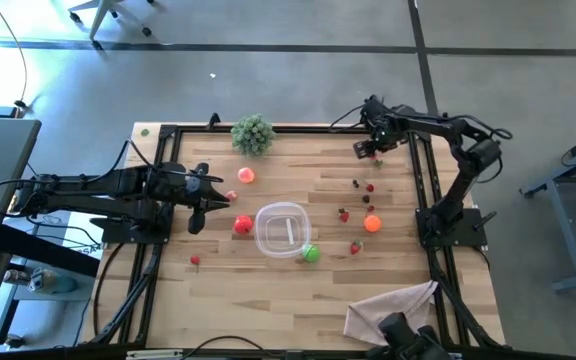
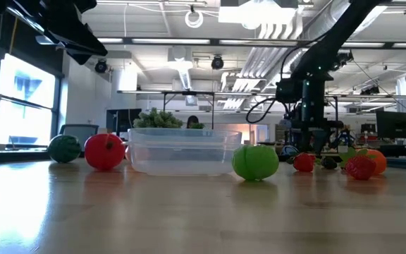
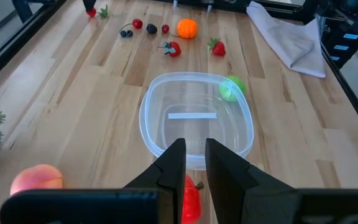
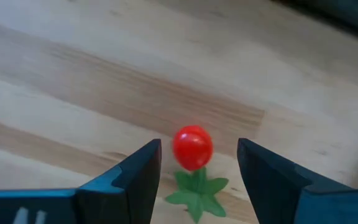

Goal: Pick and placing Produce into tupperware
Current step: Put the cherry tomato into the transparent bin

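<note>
One clear tupperware [image 1: 283,229] sits empty at the high view's centre, one red tomato [image 1: 242,226] and one green fruit [image 1: 311,254] touching its rim. Right of it lie one orange [image 1: 372,224] and several small berries, too small to count. Left gripper [image 1: 197,220]: fingers nearly together, empty. Right gripper [image 4: 197,163], upper right: fingers spread around one red cherry tomato [image 4: 192,147], apart from it.

Table [image 1: 308,290] pale wood planks, smooth matt. Tupperware [image 1: 282,229] clear glossy plastic. Beside it, tomato [image 1: 242,226] shiny red. Cloth [image 1: 388,308] beige, soft, crumpled.
</note>
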Available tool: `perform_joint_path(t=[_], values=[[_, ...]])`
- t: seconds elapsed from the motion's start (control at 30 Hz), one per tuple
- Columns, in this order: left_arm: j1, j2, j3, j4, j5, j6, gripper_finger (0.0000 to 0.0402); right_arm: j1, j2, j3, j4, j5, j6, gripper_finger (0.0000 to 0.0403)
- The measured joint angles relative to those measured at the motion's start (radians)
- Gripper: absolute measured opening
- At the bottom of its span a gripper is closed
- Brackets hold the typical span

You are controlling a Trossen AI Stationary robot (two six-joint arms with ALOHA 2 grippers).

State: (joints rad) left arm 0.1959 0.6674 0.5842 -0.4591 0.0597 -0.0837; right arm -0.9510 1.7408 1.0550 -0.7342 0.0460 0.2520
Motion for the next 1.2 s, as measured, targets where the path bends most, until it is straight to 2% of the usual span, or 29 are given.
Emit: perform_joint_path(t=[0.87, 1.2], values=[[0.0, 0.0, 0.0, 0.0, 0.0, 0.0, 0.0051, 0.027, 0.033, -0.003, 0.007, 0.005, -0.141, 0.0204], [0.0, 0.0, 0.0, 0.0, 0.0, 0.0, 0.0051, 0.027, 0.033, -0.003, 0.007, -0.034, -0.147, 0.016]])
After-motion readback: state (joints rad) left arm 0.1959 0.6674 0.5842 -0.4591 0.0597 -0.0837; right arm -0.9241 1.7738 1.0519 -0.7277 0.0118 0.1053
